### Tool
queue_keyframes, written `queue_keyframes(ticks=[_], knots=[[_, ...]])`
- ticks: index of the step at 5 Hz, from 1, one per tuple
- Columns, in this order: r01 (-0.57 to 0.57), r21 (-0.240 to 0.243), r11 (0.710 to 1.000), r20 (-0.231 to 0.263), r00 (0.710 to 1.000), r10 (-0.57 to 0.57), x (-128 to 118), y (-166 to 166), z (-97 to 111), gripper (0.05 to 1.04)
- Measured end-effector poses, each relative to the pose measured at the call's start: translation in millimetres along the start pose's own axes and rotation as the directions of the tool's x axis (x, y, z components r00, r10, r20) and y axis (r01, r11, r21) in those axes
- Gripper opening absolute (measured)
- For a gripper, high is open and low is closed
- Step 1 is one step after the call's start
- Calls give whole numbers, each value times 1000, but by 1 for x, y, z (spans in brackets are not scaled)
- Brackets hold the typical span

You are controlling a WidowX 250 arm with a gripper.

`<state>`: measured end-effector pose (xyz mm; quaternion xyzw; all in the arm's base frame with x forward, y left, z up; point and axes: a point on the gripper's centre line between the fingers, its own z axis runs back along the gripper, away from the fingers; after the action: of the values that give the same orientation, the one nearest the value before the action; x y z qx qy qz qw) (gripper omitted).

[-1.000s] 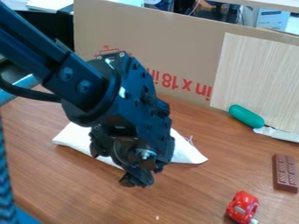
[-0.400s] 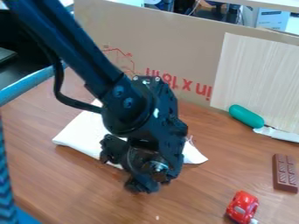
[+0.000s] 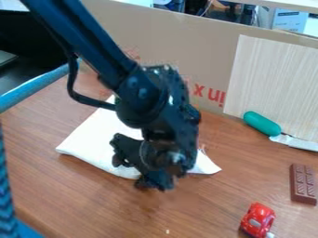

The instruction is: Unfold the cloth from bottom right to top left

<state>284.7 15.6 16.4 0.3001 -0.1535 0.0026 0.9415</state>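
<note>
My gripper (image 3: 132,174) hangs over the front edge of the white cloth, its two fingers apart and nothing visible between them. The cloth (image 3: 94,138) lies folded on the wooden table, with a corner at the left and another pointing right, past the gripper. Its middle and part of its far side are hidden behind the arm. Whether the fingertips touch the cloth, I cannot tell.
A red toy car (image 3: 258,219) stands at the front right, with a brown chocolate bar (image 3: 303,184) behind it. A green-handled knife (image 3: 262,123) lies near the pale board (image 3: 273,83). Cardboard (image 3: 186,46) walls off the back.
The arm has swung to the right, and the gripper has lately shifted back from the front of the table. More of the cloth's left part is uncovered; the cloth has not visibly moved.
</note>
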Motion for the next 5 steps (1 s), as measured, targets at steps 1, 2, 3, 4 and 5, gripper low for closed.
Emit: queue_keyframes(ticks=[1, 2, 3, 4, 5], knots=[[-14, -31, 999, -8, 1000, 13, 1, 4, 4, 386], [-26, -78, 997, 8, 1000, 26, 2, 16, 18, 161], [-53, -132, 990, 14, 998, 55, 6, 34, 31, 60], [-118, -193, 974, -20, 993, 116, 12, 64, 39, 51], [-204, -239, 949, -43, 979, 200, 28, 94, 46, 51]])
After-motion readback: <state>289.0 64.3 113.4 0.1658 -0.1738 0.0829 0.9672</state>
